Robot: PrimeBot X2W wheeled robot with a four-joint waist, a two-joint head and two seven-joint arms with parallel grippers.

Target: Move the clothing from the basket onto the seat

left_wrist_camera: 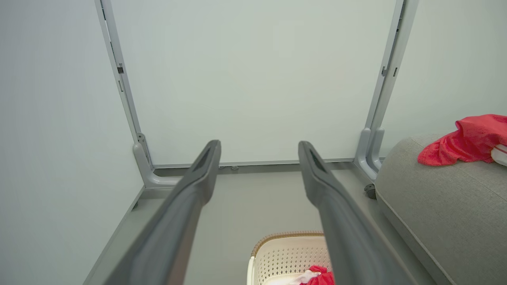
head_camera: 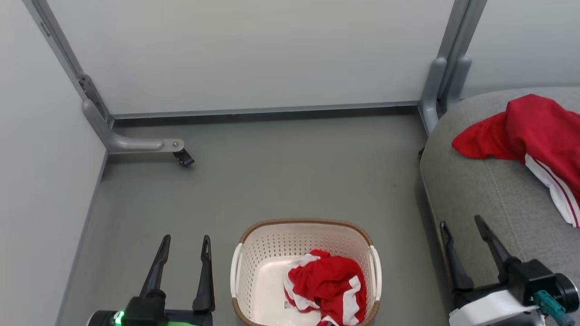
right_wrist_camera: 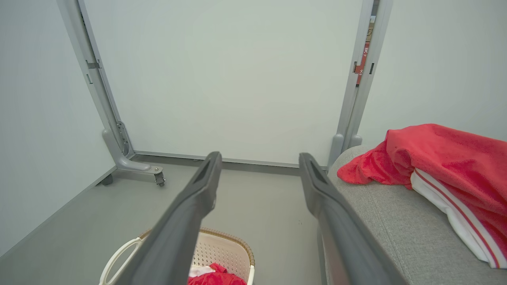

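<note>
A crumpled red garment with white stripes (head_camera: 328, 285) lies in the right half of the cream basket (head_camera: 267, 253) on the floor. A second red garment (head_camera: 532, 131) with white trim is spread on the grey seat (head_camera: 489, 194) at the right. My left gripper (head_camera: 186, 243) hangs open just left of the basket, holding nothing. My right gripper (head_camera: 462, 224) stands open over the seat's near left edge, empty, well below the garment on the seat. In the right wrist view the seat garment (right_wrist_camera: 447, 162) lies right of the fingers (right_wrist_camera: 317, 186).
Pale partition walls close off the back and left. Their grey feet end in casters (head_camera: 183, 157) on the floor at the back left, and a grey post (head_camera: 442, 81) stands by the seat's far corner. Grey floor stretches beyond the basket.
</note>
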